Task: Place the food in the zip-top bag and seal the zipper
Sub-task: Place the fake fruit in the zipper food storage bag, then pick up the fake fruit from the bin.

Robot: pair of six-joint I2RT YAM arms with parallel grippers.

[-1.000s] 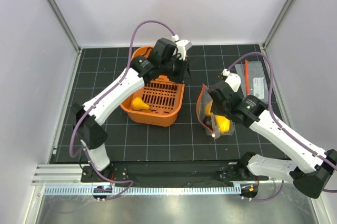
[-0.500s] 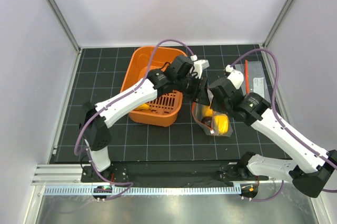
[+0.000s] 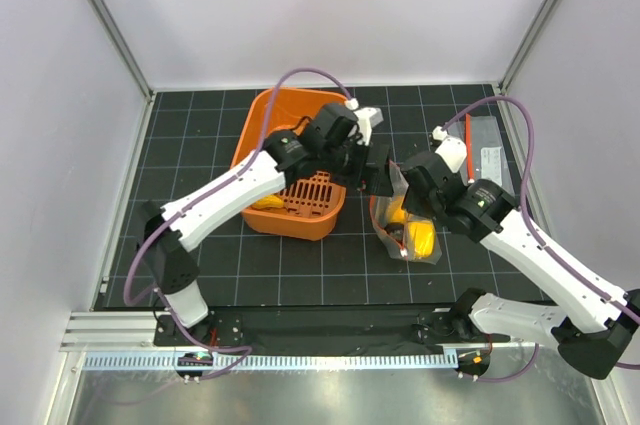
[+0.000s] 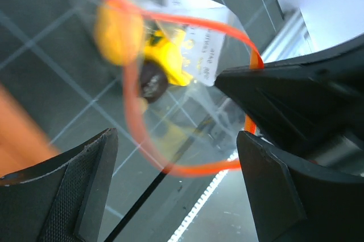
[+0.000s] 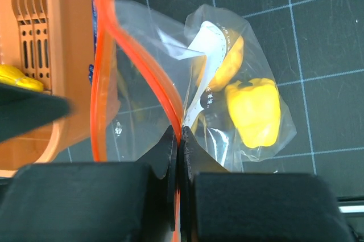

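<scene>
The zip-top bag (image 3: 408,232) sits on the black gridded desk (image 3: 200,245), just right of the orange basket (image 3: 262,105), and its mouth gapes wide towards that basket. The zipper (image 5: 135,53) is unsealed, its red-orange strip bowed out into a big open loop. Inside the clear plastic there is food (image 5: 253,111): a bright yellow piece low in the pouch, an orange-yellow one beside it, and one dark brown round piece (image 4: 152,81) tucked between them.

The right jaws are pressed tight together on the zipper strip, pinching one lip of the mouth and holding it up off the desk. The left jaws stand wide apart right over the opening, with nothing between them; from the left wrist, the two dark fingers (image 4: 74,188) frame the orange loop, and neither visibly touches it.

One more yellow piece (image 5: 17,77) lies in the basket. A narrower clear pouch (image 3: 488,150) rests well apart at the desk's far right.
</scene>
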